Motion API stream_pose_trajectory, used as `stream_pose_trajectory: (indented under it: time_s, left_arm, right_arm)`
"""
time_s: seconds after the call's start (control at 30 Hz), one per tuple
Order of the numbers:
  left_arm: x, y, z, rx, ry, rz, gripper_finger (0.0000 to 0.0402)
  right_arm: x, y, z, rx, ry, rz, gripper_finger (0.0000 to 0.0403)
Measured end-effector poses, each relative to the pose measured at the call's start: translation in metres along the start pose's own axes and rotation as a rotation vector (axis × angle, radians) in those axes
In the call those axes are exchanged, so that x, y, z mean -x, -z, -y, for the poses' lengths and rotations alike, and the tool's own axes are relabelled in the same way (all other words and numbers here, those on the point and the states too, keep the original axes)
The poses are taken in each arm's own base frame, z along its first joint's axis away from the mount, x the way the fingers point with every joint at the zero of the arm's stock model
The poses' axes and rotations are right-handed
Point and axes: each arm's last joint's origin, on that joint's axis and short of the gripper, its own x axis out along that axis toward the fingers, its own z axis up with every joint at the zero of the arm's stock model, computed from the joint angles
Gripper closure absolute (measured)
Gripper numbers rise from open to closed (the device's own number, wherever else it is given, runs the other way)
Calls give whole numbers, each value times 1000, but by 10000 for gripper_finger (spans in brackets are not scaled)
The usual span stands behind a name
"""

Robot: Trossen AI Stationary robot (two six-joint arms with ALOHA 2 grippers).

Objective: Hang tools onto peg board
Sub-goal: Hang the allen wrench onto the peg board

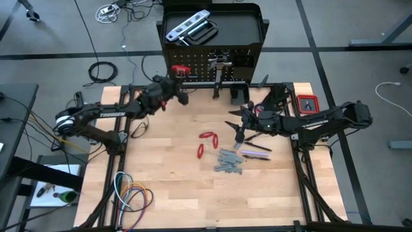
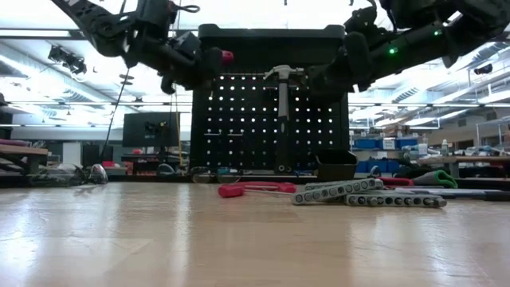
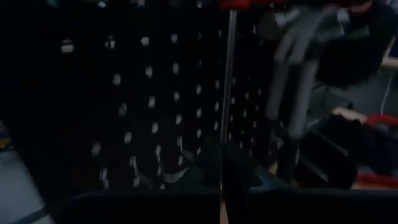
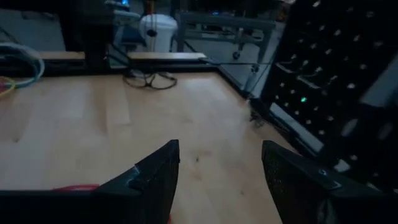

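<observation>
1. Left gripper [image 1: 182, 98] — upper centre-left of the high view, at the peg board [image 1: 235, 63]; fingers closed, apparently on a thin tool with a red end [image 1: 179, 69], though the contact itself is not clear.
2. Right gripper [image 1: 239, 136] — centre-right of the high view, above the table [image 1: 167, 193]; fingers [image 4: 155, 177] spread wide, holding nothing.
3. Hammer [image 2: 283, 112] — hanging upright on the peg board, centre of the low view.
4. Red-handled pliers [image 1: 205, 144], grey perforated beams [image 1: 229, 162], screwdrivers [image 1: 256, 150] — lying mid-table.
5. Silver level [image 1: 187, 24] — in the stand's top tray.
</observation>
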Motion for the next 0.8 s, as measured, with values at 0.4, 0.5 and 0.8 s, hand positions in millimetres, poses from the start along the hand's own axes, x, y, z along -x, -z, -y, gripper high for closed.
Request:
stream_pose_trajectory:
  time_s: [0.4, 0.5, 0.8]
  left_arm:
    - [-27, -33, -20, 53, -60, 64, 401]
    - [-32, -38, -28, 62, -63, 61, 401]
    - [-39, -37, -54, 111, -77, 45, 401]
  right_arm:
    - [-7, 6, -3, 20, -14, -15, 173]
    - [-7, 6, -3, 23, -14, -11, 174]
    - [-7, 6, -3, 37, -15, -11, 176]
